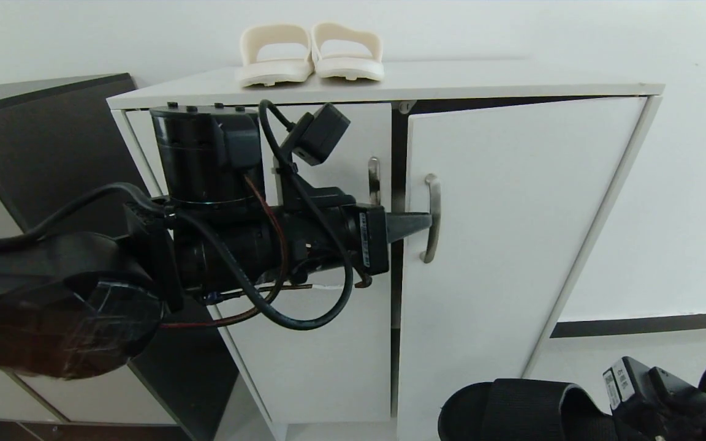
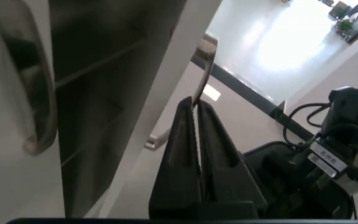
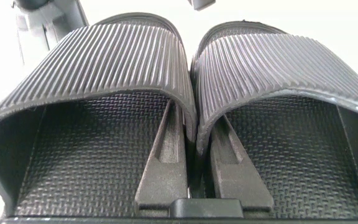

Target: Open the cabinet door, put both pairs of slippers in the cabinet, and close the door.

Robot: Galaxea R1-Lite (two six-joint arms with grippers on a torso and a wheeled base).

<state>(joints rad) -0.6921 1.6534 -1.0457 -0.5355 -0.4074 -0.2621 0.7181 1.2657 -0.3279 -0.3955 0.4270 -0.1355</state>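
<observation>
A plain white wall (image 1: 665, 184) rises beyond the left claw (image 1: 421, 224). Left of the claw stands a dark panelled unit (image 1: 53, 141). Low to the claw's right, a black skirting strip (image 1: 647, 326) meets the pale, glossy floor (image 1: 635, 349).

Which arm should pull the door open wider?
Left. The left gripper is shut on the handle of the door, which stands ajar. The right gripper is low down, holding the black slippers.

1. Head view: from above, facing forward and down, close to the white cabinet (image 1: 512, 245).
2. Left wrist view: along the left gripper (image 2: 196, 106) at the door handle (image 2: 205, 62), very near. The head view shares that door handle (image 1: 431, 217).
3. Right wrist view: tight inside the black slippers (image 3: 123, 68), whose edge shows low in the head view (image 1: 512, 407).
</observation>
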